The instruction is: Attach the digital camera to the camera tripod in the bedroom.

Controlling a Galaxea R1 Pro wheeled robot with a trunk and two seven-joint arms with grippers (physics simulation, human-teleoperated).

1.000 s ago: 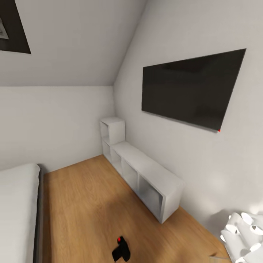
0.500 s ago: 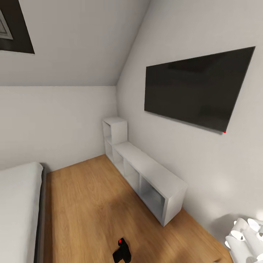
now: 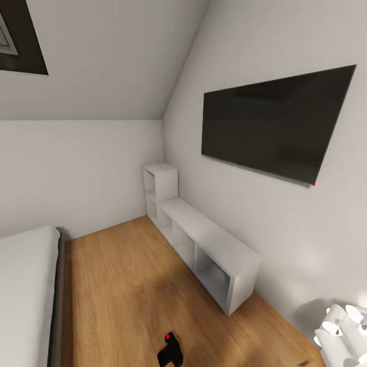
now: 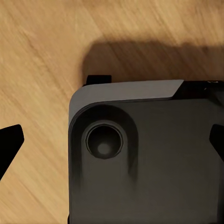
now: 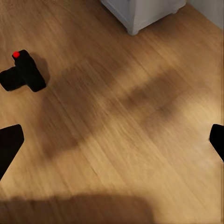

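Note:
The digital camera [image 3: 169, 350], small and black with a red button on top, lies on the light wood floor at the lower edge of the head view. It also lies on the floor in the right wrist view as the camera [image 5: 22, 72], well ahead of my right gripper [image 5: 112, 142], which is open with nothing between its black fingertips [image 5: 9, 144]. My left gripper [image 4: 112, 142] is open too, hanging over a dark grey part of my own base [image 4: 140, 158]. The camera tripod is out of view.
White cube shelving [image 3: 204, 244] runs along the right wall under the black TV [image 3: 275, 125]. The grey-framed white bed [image 3: 25, 290] fills the left. A white multi-shade object [image 3: 341, 326] stands at the lower right. A dark skylight frame [image 3: 20, 35] is up left.
One second ago the whole head view shifted slightly, sliding everything right and a little down, so my camera moved. Nothing has changed in the last half second.

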